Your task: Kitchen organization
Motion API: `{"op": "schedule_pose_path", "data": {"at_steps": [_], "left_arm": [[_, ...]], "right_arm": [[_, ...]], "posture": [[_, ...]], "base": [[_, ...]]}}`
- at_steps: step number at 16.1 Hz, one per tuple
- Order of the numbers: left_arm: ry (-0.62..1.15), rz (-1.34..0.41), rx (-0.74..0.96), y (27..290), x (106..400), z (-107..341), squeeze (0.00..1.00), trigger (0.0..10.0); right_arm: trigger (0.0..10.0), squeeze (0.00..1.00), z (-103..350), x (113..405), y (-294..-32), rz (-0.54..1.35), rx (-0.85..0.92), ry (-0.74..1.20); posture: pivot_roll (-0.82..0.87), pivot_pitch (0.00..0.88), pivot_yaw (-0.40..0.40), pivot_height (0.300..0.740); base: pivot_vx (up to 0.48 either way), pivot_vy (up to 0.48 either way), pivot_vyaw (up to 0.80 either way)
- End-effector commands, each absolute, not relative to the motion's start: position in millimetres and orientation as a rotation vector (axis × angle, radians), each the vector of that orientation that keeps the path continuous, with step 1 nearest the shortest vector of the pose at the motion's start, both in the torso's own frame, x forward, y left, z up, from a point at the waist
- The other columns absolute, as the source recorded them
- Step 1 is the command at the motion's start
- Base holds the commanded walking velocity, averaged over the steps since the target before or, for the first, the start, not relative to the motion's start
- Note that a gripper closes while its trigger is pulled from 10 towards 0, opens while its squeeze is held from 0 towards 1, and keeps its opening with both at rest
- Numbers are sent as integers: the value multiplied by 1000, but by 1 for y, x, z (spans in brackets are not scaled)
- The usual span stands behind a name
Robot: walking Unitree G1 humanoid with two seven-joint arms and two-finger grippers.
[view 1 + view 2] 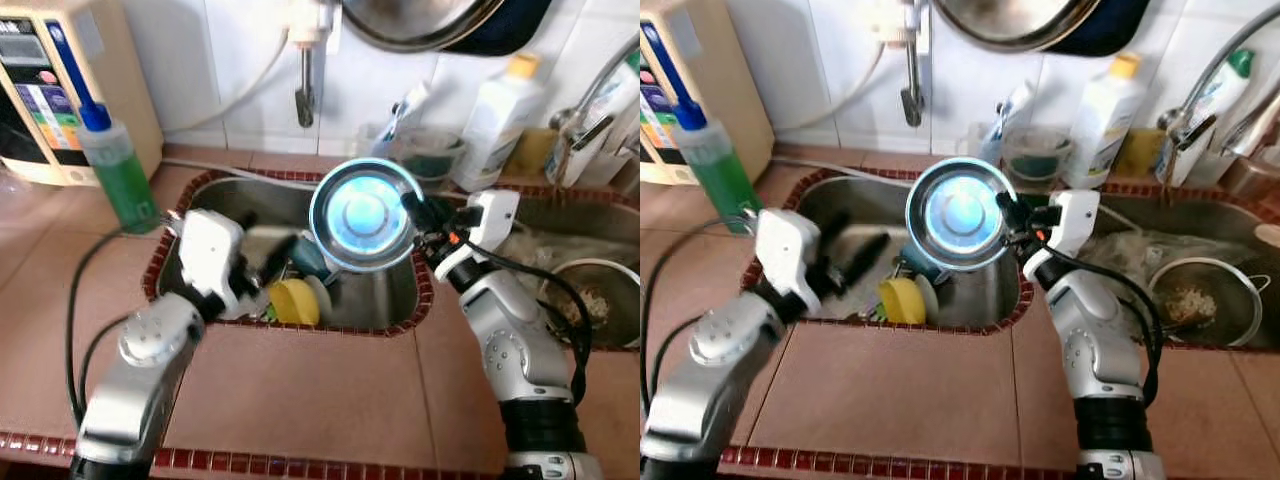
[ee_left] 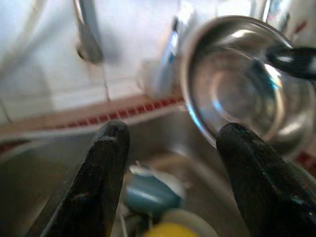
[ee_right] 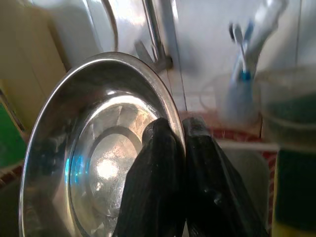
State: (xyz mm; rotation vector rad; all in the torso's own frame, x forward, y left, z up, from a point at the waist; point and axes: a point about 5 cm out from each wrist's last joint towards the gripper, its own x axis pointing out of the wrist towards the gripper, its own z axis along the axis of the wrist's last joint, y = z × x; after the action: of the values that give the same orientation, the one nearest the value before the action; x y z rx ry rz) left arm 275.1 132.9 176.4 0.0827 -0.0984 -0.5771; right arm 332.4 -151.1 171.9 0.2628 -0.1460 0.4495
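Over the left sink basin [image 1: 385, 290], right gripper [image 1: 413, 208] pinches the rim of a steel bowl [image 1: 364, 213], fingers [image 3: 163, 163] clamped tight on its edge, bowl held up, tilted, hollow facing the camera. Left gripper [image 1: 285, 262] hovers over the same basin, jaws spread wide, holding nothing. Below it: yellow round item [image 1: 293, 300] and a teal-blue piece [image 2: 150, 193] on the basin floor. Green soap bottle [image 1: 119, 170] stands on the counter at the basin's left corner. Strainer with scraps [image 1: 1200, 300] in the right basin.
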Motion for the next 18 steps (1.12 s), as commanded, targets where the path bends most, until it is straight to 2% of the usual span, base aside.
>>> {"op": "schedule_pose_path", "data": {"at_steps": [1, 3, 10, 18], "left_arm": [[-107, -623, 82, 128, 268, 183, 0, 10000], [-94, -664, 65, 124, 254, 188, 0, 10000], [-51, -721, 55, 119, 238, 193, 0, 10000], [-35, -810, 24, 110, 229, 199, 0, 10000]], "right_arm": [[10000, 0, 173, 336, -153, 456, 247, -132], [10000, 0, 167, 343, -156, 467, 222, -85], [10000, 0, 162, 361, -159, 472, 192, -5], [10000, 0, 156, 360, -152, 576, 183, 51]], "posture": [[-108, 211, -24, 740], [-94, 250, -22, 740], [-67, 282, -23, 740], [-62, 292, -24, 740]], "base": [[0, 0, 0], [0, 0, 0], [0, 0, 0], [0, 0, 0]]}}
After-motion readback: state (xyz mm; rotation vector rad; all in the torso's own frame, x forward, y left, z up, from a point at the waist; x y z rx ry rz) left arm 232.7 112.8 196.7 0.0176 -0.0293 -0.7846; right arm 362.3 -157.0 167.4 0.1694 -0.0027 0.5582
